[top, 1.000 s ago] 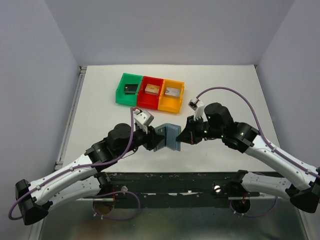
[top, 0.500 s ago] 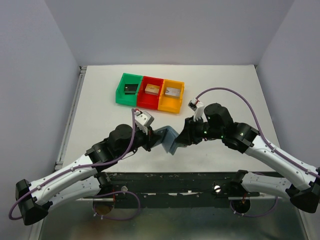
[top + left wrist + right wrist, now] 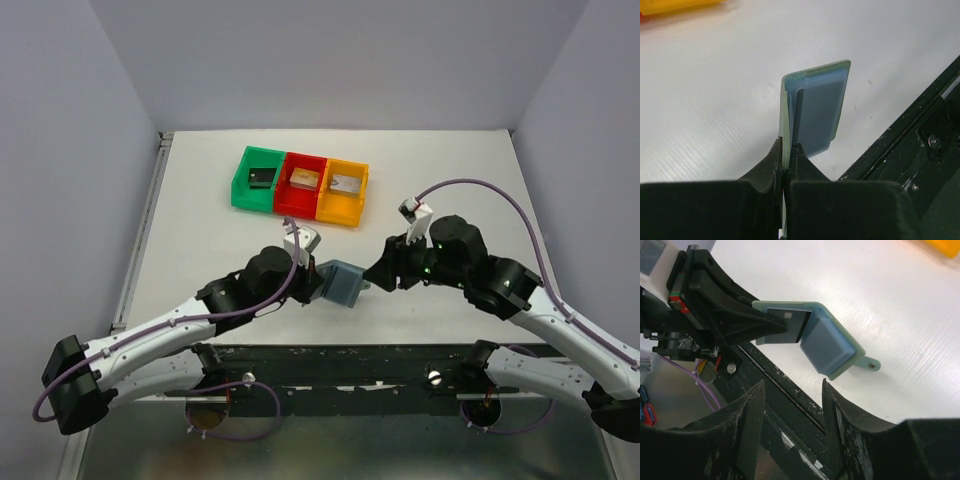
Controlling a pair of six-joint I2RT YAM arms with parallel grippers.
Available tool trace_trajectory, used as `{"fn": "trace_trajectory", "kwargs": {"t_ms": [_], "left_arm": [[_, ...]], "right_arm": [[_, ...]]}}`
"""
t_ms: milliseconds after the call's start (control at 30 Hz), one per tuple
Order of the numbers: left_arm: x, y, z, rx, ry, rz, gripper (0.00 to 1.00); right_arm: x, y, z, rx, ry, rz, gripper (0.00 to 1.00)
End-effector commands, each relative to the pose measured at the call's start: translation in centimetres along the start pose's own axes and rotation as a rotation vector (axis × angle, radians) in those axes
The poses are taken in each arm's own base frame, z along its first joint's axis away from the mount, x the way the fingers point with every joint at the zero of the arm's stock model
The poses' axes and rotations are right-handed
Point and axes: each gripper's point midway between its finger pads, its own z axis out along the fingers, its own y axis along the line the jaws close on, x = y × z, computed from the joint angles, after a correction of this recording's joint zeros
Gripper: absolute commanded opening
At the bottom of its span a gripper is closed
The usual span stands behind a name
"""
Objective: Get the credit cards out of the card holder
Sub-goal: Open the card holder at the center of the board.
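The left gripper (image 3: 786, 149) pinches the card holder (image 3: 817, 107) by one edge. The right gripper (image 3: 792, 389) stands half open nearby, not touching it.

Bright, even overhead light; faint shadows; mild sheen on white table (image 3: 900, 310).

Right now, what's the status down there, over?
Left gripper shut on card holder. Right gripper open, close by, not touching it. Card holder between them.
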Motion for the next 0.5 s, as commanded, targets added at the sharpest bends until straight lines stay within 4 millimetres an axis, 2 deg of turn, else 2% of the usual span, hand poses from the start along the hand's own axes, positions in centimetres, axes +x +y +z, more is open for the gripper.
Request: {"fn": "trace_trajectory", "kwargs": {"t_ms": [0,100,200,467], "left_arm": [[-0.3,-0.5,2.4,0.020,-0.051,-0.095,0.00],[-0.2,-1.2,3.5,0.073,-0.094,-0.139,0.00],[0.1,-0.8,4.4,0.068,-0.115,-0.177,0.00],[2.2,2.3,6.4,0.068,-0.088,-0.304,0.00]], "right_arm": [[1.0,-0.3,2.0,-0.029,-0.020,0.015,0.54],[2.5,-0.4,3.5,-0.052,0.026,0.024,0.52],[4.0,-1.2,4.9,-0.044,0.055,0.038,0.49],[7.1,-3.3,8.3,-0.004,0.127,0.049,0.44]]}}
